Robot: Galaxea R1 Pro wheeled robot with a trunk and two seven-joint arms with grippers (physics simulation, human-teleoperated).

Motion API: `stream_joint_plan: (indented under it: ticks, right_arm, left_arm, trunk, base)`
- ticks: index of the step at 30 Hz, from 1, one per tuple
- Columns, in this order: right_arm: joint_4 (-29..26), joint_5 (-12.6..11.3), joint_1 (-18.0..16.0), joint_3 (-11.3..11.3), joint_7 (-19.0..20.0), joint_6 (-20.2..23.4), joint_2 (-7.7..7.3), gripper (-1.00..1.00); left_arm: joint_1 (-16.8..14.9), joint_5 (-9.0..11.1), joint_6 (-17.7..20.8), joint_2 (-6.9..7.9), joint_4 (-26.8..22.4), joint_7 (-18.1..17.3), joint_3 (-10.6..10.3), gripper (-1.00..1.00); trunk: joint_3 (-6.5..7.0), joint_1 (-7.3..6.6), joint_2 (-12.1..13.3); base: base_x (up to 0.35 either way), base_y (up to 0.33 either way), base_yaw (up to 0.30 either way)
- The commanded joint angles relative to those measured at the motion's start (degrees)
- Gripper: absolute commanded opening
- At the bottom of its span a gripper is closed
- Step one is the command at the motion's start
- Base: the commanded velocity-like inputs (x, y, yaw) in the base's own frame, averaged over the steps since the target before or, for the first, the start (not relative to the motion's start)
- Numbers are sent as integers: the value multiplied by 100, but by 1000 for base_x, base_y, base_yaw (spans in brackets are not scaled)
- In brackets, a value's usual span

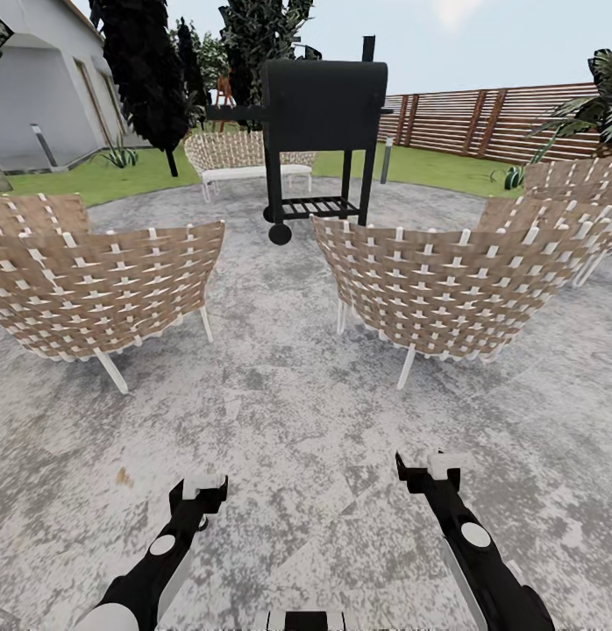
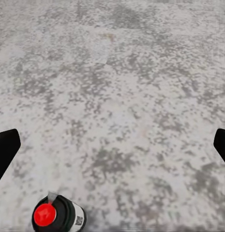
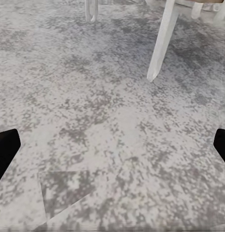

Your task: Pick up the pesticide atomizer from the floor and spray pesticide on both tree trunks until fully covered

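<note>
The task is barely begun — neither gripper holds anything, and no white mist shows anywhere. The robot stands on a mottled grey stone patio [image 1: 288, 386], facing a black barbecue grill [image 1: 319, 105] with a woven wicker chair [image 1: 104, 280] to the grill's near left and another wicker chair [image 1: 446, 289] to its near right. The left gripper [image 1: 199, 492] and the right gripper [image 1: 429, 469] both hang low over the paving; in each wrist view the dark fingertips [image 2: 6, 150] sit at opposite edges of the picture with bare stone between them, so both stand wide apart and empty. The pesticide atomizer [image 2: 59, 214] — a dark can with a red cap — stands on the patio at the edge of the left wrist view, near the left gripper but outside its fingers and not touched. A white chair leg [image 3: 160, 41] shows in the right wrist view. Beyond the grill lie the green lawn [image 1: 429, 166] and the slatted wooden fence [image 1: 490, 118]; dark foliage [image 1: 139, 70] rises behind the grill's left side, but no thick grey-brown trunk can be made out from here. Everything is left, by my judgement: the pick-up, the drive onto the grass, and the spraying of both trunks.
</note>
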Motion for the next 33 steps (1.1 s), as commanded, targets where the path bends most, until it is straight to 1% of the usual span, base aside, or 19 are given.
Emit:
stream_joint_plan:
  ticks: [1, 6, 13, 20, 27, 33]
  right_arm:
    - [0, 0, 0, -2, 0, 0, 0, 100]
    - [-3, 0, 0, -8, 0, 0, 3, 100]
    - [-3, 0, 0, -5, 0, 0, 1, 100]
    - [0, 0, 0, 0, 0, -4, 0, 100]
    - [-1, 0, 0, -1, 0, -7, 0, 100]
    - [0, 0, 0, 0, 0, -6, 0, 100]
  left_arm:
    - [-1, 1, 0, 0, 2, 0, 0, 100]
    - [-3, 1, 4, 1, 7, 0, -1, 100]
    - [0, 5, 7, 1, 17, 0, -1, 100]
    - [-3, -3, 1, 1, 160, 0, -1, 100]
    - [-4, -3, -26, 22, 175, 0, -1, 100]
    - [-4, -3, -34, 28, 174, 0, -1, 100]
  trunk:
    - [-23, 2, -2]
    - [-151, 15, -8]
    - [-366, 33, -18]
    - [-539, 51, -27]
    - [-539, 51, -27]
    - [-672, 67, -35]
  base:
    - [0, 0, 0]
    - [0, 0, 0]
    - [0, 0, 0]
    - [0, 0, 0]
    - [0, 0, 0]
    - [0, 0, 0]
